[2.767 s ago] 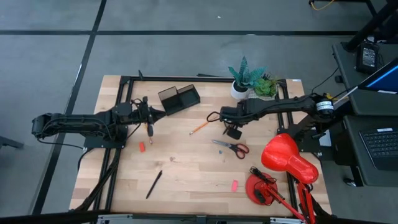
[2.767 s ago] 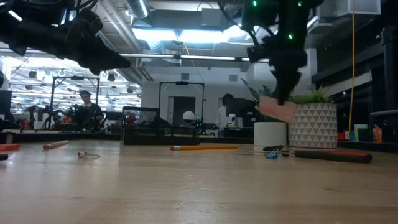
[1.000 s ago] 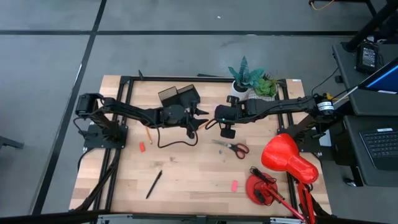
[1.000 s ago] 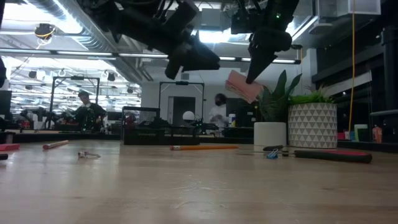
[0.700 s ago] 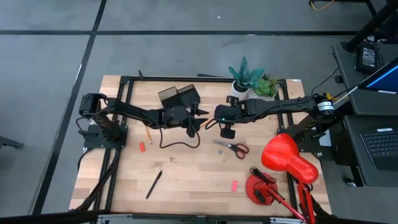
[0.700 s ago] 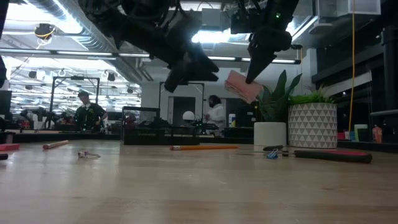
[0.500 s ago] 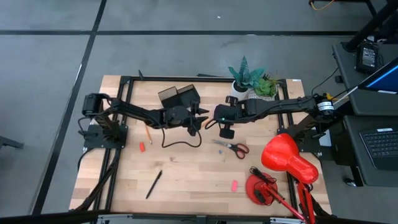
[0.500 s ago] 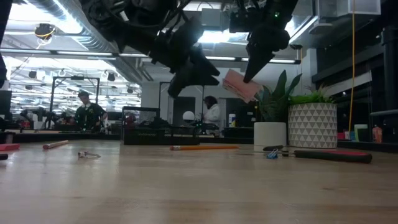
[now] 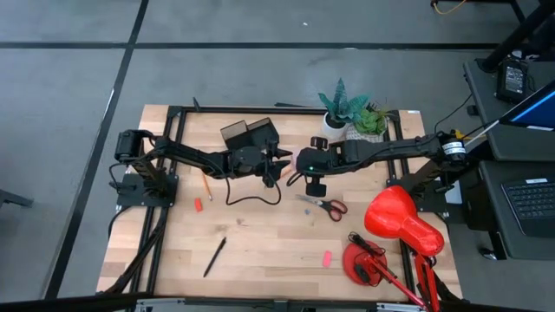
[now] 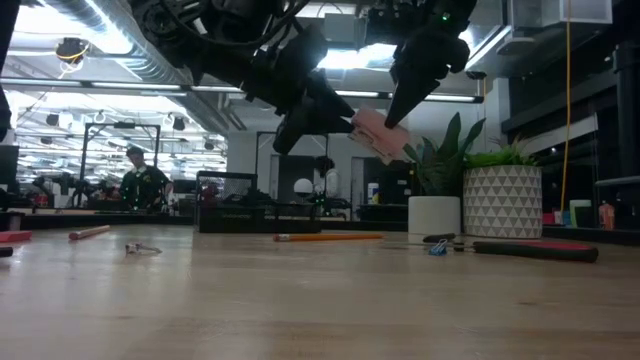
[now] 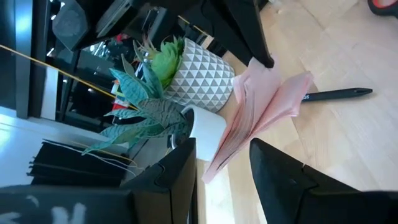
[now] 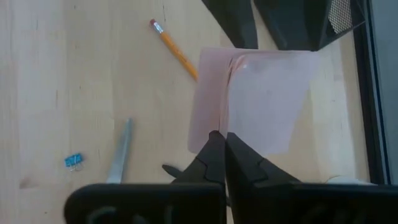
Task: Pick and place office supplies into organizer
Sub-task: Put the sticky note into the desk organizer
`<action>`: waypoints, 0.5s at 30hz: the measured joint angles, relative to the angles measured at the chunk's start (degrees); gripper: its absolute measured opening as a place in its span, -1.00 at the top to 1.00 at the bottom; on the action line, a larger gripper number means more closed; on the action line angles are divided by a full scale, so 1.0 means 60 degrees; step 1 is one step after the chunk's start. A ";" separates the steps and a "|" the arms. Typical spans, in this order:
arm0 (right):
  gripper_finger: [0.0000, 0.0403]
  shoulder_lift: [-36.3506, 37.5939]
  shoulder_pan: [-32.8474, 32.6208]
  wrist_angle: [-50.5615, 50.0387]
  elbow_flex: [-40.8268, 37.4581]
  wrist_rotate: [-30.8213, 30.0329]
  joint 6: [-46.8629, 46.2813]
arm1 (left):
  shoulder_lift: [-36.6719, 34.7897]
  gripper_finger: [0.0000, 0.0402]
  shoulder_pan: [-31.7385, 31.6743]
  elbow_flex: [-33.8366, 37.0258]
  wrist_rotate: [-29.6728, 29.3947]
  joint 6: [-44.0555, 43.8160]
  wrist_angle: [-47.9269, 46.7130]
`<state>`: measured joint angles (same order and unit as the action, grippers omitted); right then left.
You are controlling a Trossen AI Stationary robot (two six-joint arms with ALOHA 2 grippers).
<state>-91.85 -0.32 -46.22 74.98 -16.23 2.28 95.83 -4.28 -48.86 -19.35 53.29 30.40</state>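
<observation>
The right end effector [image 12: 219, 144] is pinched shut on a soft pink pad of sticky notes [image 12: 261, 99], holding it up in the air above the wooden desk [image 9: 260, 234]. The left end effector [image 11: 222, 163] is open, its two fingers on each side of the pad's edge. The dark see-through organizer tray [image 9: 250, 133] sits close by.

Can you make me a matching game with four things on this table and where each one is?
Things:
1. sticky pad
2. scissors
3. pencil
4. lamp

Places:
A. lying on the table, under the pad
B. held in the air by the right gripper
C. right edge of the table
D. on the table, beside the lamp

Pairs: 1-B, 2-D, 3-A, 4-C
</observation>
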 joint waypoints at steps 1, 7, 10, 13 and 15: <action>1.00 0.0000 0.0000 0.0002 0.0000 0.0000 0.0034 | 0.0000 0.28 0.0018 0.0000 0.0007 -0.0002 0.0027; 1.00 0.0000 0.0004 0.0036 0.0000 0.0000 0.0188 | 0.0000 0.28 0.0182 0.0000 0.0465 -0.0081 0.0046; 1.00 0.0000 0.0004 0.0036 0.0000 0.0000 0.0192 | 0.0000 0.28 0.0290 0.0000 0.0240 -0.0138 -0.0047; 1.00 0.0000 0.0004 0.0036 0.0000 0.0000 0.0198 | 0.0000 0.28 0.0340 0.0004 -0.0046 -0.0257 -0.0067; 1.00 0.0000 0.0004 0.0033 0.0000 0.0000 0.0201 | 0.0000 0.28 0.0347 0.0004 -0.0070 -0.0254 -0.0067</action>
<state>-91.85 -0.30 -46.02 74.98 -16.23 3.48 95.83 -2.20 -48.84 -19.78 51.77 30.00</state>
